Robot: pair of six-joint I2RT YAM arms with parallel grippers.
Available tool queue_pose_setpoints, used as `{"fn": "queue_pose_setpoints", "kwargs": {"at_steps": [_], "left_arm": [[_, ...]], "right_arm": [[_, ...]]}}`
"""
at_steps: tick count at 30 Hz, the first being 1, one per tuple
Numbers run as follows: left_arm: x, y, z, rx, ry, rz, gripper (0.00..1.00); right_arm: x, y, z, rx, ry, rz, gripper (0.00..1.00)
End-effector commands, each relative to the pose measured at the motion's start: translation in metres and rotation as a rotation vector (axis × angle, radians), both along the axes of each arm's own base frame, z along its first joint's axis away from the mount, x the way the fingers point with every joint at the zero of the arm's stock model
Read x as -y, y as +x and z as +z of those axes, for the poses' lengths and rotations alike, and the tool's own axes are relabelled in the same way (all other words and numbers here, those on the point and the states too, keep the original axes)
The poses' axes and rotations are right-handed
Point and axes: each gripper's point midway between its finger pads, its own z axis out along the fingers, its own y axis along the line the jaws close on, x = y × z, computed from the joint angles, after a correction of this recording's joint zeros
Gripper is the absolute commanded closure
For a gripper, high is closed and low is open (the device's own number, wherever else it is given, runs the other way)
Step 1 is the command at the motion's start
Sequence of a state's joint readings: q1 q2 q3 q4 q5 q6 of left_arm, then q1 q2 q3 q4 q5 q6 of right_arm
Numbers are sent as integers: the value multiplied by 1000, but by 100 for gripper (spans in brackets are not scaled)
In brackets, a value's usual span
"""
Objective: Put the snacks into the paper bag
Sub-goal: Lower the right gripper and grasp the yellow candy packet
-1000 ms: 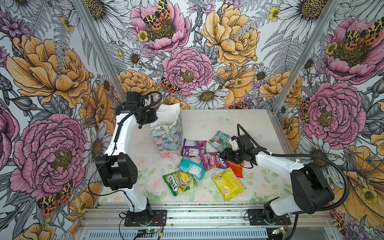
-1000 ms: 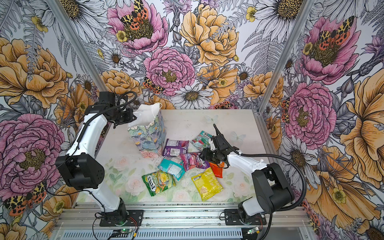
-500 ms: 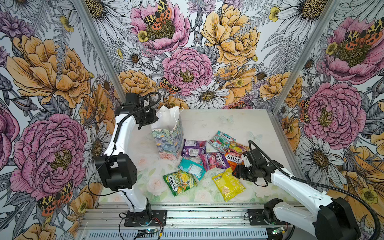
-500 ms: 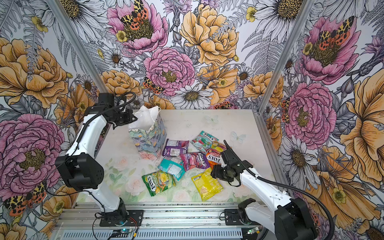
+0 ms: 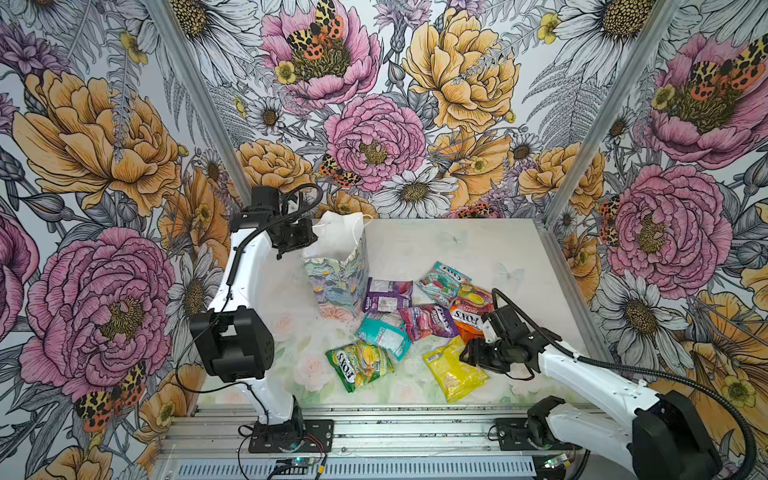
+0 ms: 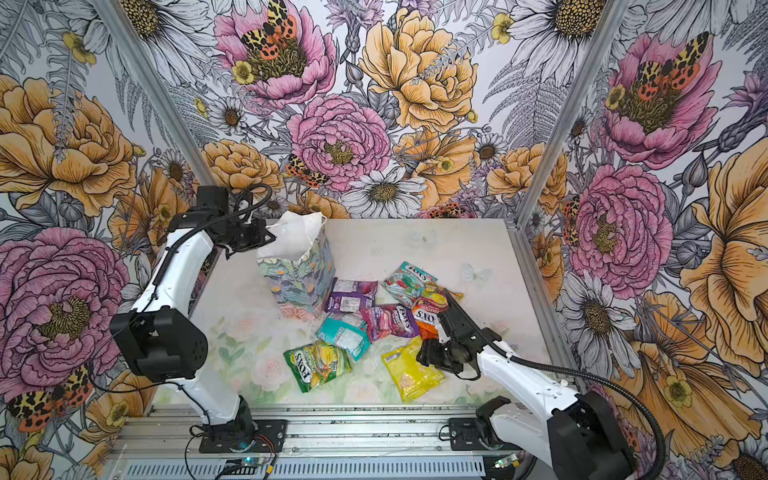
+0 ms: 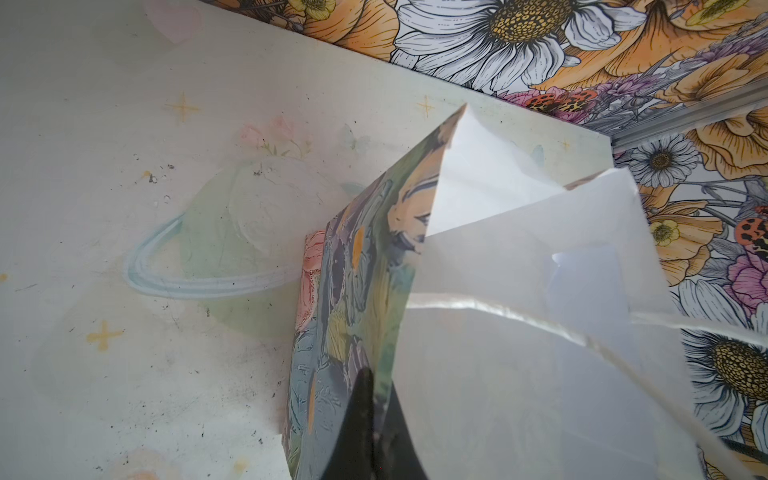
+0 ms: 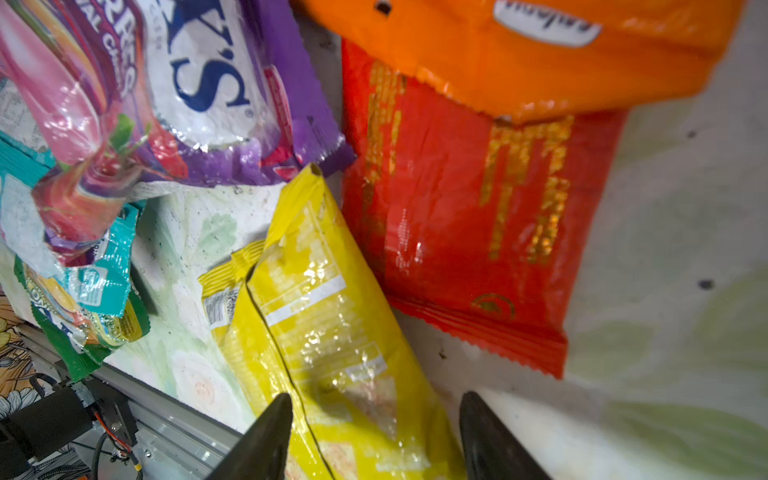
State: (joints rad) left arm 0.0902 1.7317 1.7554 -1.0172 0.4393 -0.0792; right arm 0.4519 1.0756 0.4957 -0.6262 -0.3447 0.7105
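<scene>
Top view: right pincer [image 5: 468, 354], jaws apart, hangs over the yellow packet [image 5: 455, 372] near the table's [image 5: 478, 249] front edge, its length running front-to-back. Right wrist: jaws straddle its width. Left wrist: left pincer [image 7: 380, 399] clamps the bag's [image 7: 353, 291] rim, far-left.

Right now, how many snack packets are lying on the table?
8: purple, red-green, orange, magenta, teal clustered by the bag; green, yellow nearer the front; red sachet partly under orange. Others may hide inside it.
</scene>
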Motion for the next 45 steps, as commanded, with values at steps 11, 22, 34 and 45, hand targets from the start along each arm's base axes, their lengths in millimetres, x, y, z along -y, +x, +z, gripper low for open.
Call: {"fn": "queue_pose_setpoints", "kwargs": {"at_steps": [11,22,34,45], "left_arm": [[6,-6,4,1,-32,-11,100],[6,-6,5,3,-31,-11,100],[5,-7,6,5,-33,-8,100],[4,-7,7,5,-34,-1,100]], "right_arm": [[-17,3,-4,18,56,2,49],[-14,-7,-31,-13,-32,47,51],[-40,23,38,120,74,63,100],[-58,81,165,381,79,87,100]]}}
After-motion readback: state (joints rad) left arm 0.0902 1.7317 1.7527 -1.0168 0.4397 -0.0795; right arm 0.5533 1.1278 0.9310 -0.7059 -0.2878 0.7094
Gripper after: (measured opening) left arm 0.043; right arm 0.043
